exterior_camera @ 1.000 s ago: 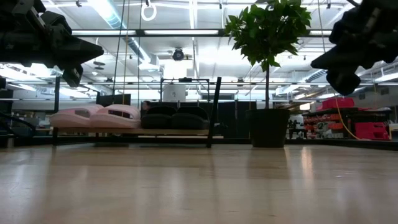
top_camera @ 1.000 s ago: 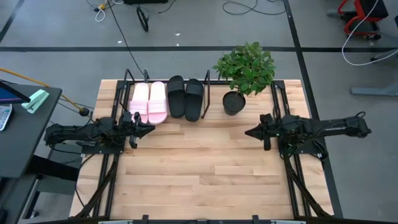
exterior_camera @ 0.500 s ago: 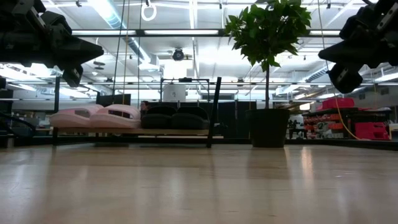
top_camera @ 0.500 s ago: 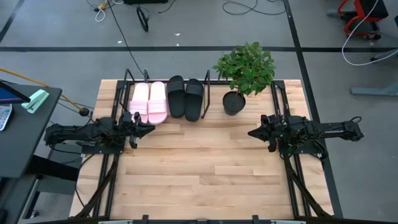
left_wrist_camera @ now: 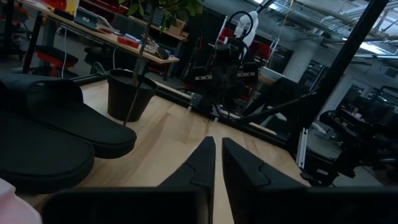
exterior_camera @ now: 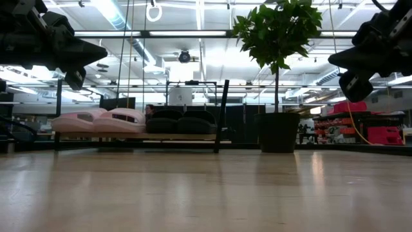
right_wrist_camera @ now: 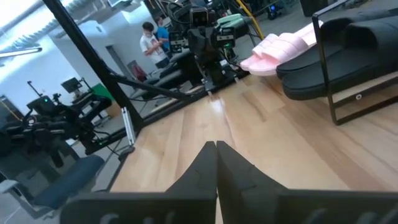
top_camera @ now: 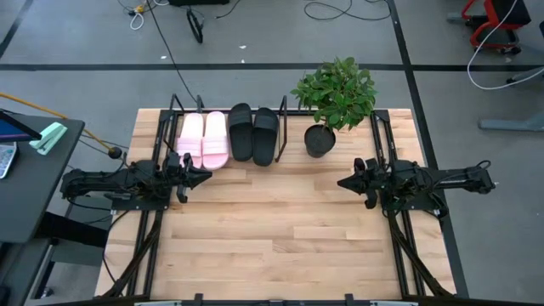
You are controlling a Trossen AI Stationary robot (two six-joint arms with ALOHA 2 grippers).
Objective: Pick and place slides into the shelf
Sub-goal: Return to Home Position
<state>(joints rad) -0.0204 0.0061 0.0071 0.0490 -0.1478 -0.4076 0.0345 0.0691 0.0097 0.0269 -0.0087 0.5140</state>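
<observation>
- Left gripper (top_camera: pixel 206 177) and right gripper (top_camera: pixel 340 182): I see both closed, empty, near the table's (top_camera: pixel 272 246) side edges.
- Pale pink slides (top_camera: pixel 203 139) and black slides (top_camera: pixel 253 133), wide-strapped, lie side by side on the shelf (top_camera: pixel 283 136), far edge.

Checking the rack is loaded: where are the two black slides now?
High view: the black slides sit side by side on the shelf at the far edge of the table, between the pink slides and the potted plant.
</observation>
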